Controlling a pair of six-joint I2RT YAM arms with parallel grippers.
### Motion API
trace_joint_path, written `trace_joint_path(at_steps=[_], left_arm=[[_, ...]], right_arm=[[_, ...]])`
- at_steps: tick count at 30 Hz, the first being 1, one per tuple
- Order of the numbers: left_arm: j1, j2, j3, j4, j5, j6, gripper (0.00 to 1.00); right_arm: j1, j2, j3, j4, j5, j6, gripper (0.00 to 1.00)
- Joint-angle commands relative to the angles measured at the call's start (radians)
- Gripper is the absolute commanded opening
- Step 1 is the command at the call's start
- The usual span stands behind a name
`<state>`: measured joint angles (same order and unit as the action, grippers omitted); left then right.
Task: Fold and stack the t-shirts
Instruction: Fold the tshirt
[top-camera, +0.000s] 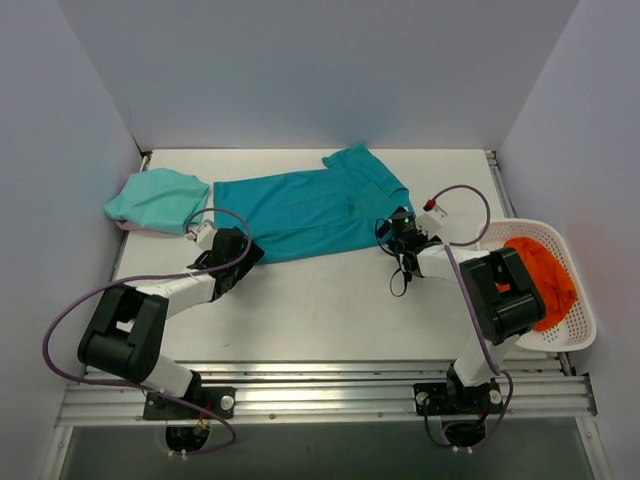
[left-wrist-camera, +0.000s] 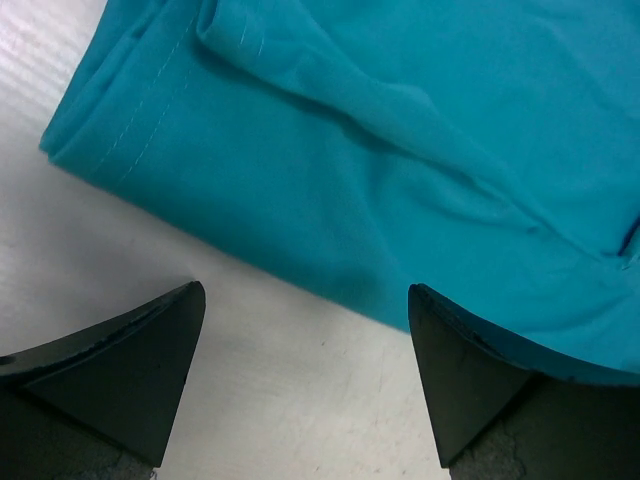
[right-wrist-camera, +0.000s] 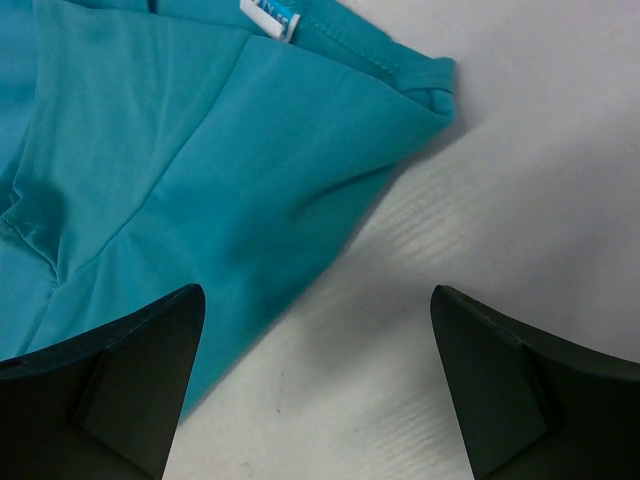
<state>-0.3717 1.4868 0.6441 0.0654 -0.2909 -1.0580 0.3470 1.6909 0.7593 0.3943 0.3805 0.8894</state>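
A deep teal t-shirt (top-camera: 305, 208) lies spread across the back middle of the white table, folded lengthwise. A paler mint-turquoise t-shirt (top-camera: 157, 199) sits folded in a bundle at the back left. My left gripper (top-camera: 243, 247) is open at the teal shirt's near left corner; in the left wrist view the shirt's hem (left-wrist-camera: 400, 190) lies just ahead of the fingertips (left-wrist-camera: 160, 340). My right gripper (top-camera: 398, 225) is open at the shirt's near right corner; in the right wrist view the cloth (right-wrist-camera: 180, 170) reaches the left fingertip (right-wrist-camera: 150, 350). Neither gripper holds anything.
A white basket (top-camera: 585, 300) with orange cloth (top-camera: 545, 275) stands at the table's right edge beside my right arm. White walls close the back and sides. A metal rail (top-camera: 320, 390) runs along the near edge.
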Motion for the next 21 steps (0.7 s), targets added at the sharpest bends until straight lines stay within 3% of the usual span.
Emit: trace_joint_path(at_steps=[1,6,8,10,11,13,14,15,17,18,21], left_arm=[[0.03,0.049,0.032,0.089,-0.004,-0.016,0.94],[0.069,0.116,0.052,0.123,0.013,-0.013,0.94],[0.083,0.144,0.06,0.139,0.035,-0.01,0.94],[0.1,0.164,0.068,0.149,0.047,-0.002,0.94],[0.105,0.168,0.069,0.154,0.058,0.003,0.94],[0.119,0.179,0.069,0.166,0.065,0.006,0.94],[0.122,0.182,0.068,0.171,0.07,0.01,0.96],[0.126,0.185,0.065,0.18,0.075,0.012,1.0],[0.134,0.193,0.055,0.205,0.082,0.015,0.83],[0.135,0.194,0.055,0.209,0.088,0.016,0.63],[0.137,0.208,0.061,0.211,0.094,0.026,0.38]], right_arm=[[-0.009,0.055,0.057,0.026,-0.006,0.0,0.92],[-0.025,0.147,0.106,0.044,-0.008,-0.001,0.9],[-0.032,0.183,0.132,0.049,-0.014,-0.004,0.82],[-0.039,0.208,0.141,0.061,-0.02,-0.006,0.6],[-0.04,0.213,0.146,0.063,-0.023,-0.003,0.42],[-0.045,0.223,0.147,0.066,-0.025,-0.001,0.26],[-0.046,0.23,0.149,0.061,-0.019,0.0,0.1],[-0.048,0.233,0.147,0.057,-0.014,0.006,0.06],[-0.049,0.233,0.14,0.049,-0.009,0.013,0.0],[-0.052,0.231,0.132,0.045,-0.003,0.016,0.0],[-0.057,0.213,0.115,0.031,0.003,0.02,0.0]])
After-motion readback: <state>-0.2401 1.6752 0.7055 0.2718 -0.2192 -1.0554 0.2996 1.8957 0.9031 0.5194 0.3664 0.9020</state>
